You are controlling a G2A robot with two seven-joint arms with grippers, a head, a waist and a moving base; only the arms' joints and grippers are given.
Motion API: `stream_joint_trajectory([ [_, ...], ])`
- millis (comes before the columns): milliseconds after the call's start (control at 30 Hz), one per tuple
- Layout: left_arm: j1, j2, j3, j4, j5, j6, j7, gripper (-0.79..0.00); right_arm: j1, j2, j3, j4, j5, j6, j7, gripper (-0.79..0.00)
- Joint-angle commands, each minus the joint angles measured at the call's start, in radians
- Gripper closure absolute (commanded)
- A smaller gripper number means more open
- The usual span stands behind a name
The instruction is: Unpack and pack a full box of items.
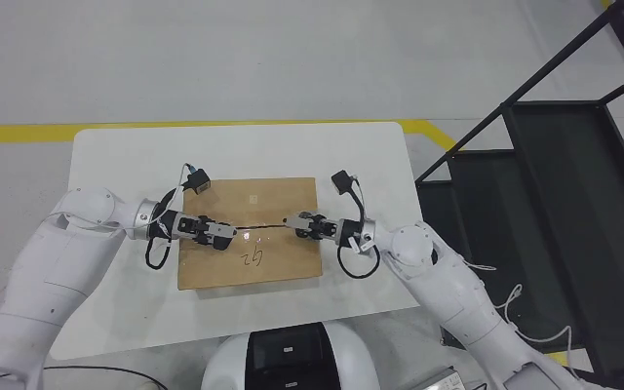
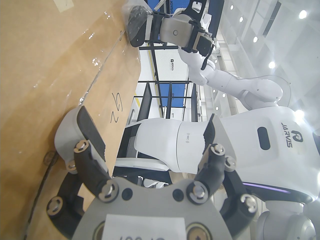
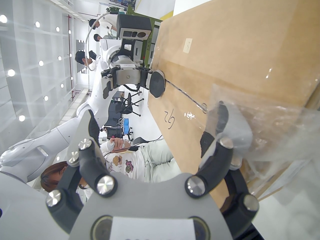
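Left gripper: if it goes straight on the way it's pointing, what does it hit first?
Probably the right gripper, which faces it head-on over the box. The left gripper sits low against the box top, so it could scrape the cardboard first; height is hard to judge.

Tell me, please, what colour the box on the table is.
The box is plain brown cardboard with black handwriting; the top view shows it best.

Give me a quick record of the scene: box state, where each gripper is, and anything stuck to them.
Box: cardboard box, closed, on the white table
Left gripper: open, at the box's top seam
Right gripper: open, at the same seam, facing the left one
Film: clear plastic film around one right finger
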Motion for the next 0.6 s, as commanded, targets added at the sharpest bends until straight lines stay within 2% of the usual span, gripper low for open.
stream_joint_trajectory([
  [0, 0.0, 0.0, 0.0, 0.0, 0.0, 0.0, 0.0, -0.785, 0.009, -0.002, -0.011, -0.007, -0.013, 0.015, 0.003, -0.785],
  [400, 0.0, 0.0, 0.0, 0.0, 0.0, 0.0, 0.0, -0.785, 0.048, -0.013, -0.055, -0.029, -0.047, 0.078, 0.032, -0.785],
  [567, 0.0, 0.0, 0.0, 0.0, 0.0, 0.0, 0.0, -0.785, 0.043, -0.008, -0.023, -0.037, -0.025, 0.084, 0.032, -0.785],
])
